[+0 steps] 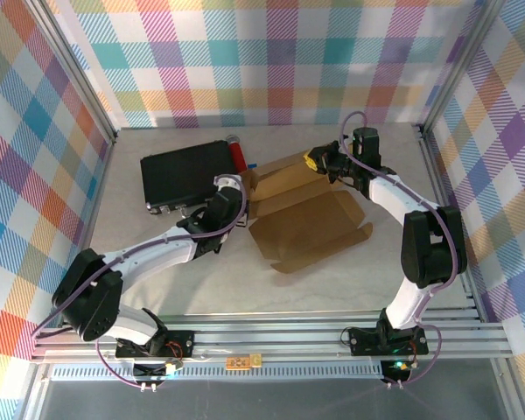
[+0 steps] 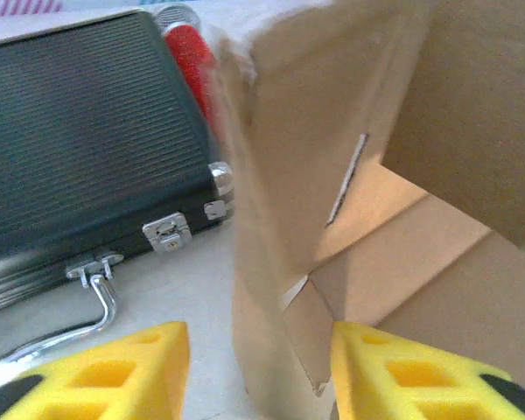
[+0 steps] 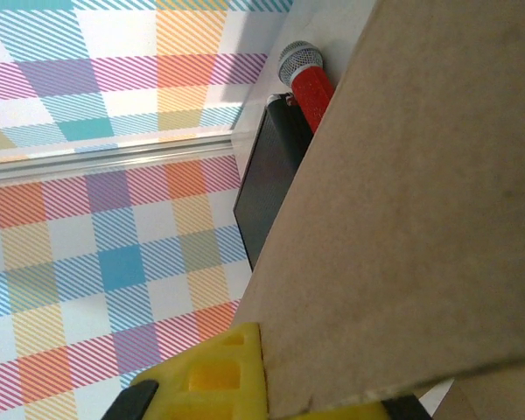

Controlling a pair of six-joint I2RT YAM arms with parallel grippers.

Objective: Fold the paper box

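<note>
The paper box [image 1: 308, 220] is a brown cardboard sheet lying partly folded at the table's middle, its far flaps raised. My left gripper [image 1: 234, 190] stands at the box's left corner. In the left wrist view an upright flap [image 2: 271, 219] stands between the yellow fingers [image 2: 122, 376]; it touches the right finger, with a gap to the left one, so the left gripper [image 2: 258, 339] is open around it. My right gripper [image 1: 315, 161] holds the far flap's edge. In the right wrist view this gripper [image 3: 280, 398] is shut on the cardboard panel [image 3: 420, 219].
A black flat case [image 1: 188, 175] lies left of the box, close to the left gripper, its latches and handle [image 2: 87, 280] facing the fingers. A red microphone-like cylinder [image 1: 237, 155] lies at its far right corner. Plaid walls and metal rails [image 1: 271, 337] ring the table.
</note>
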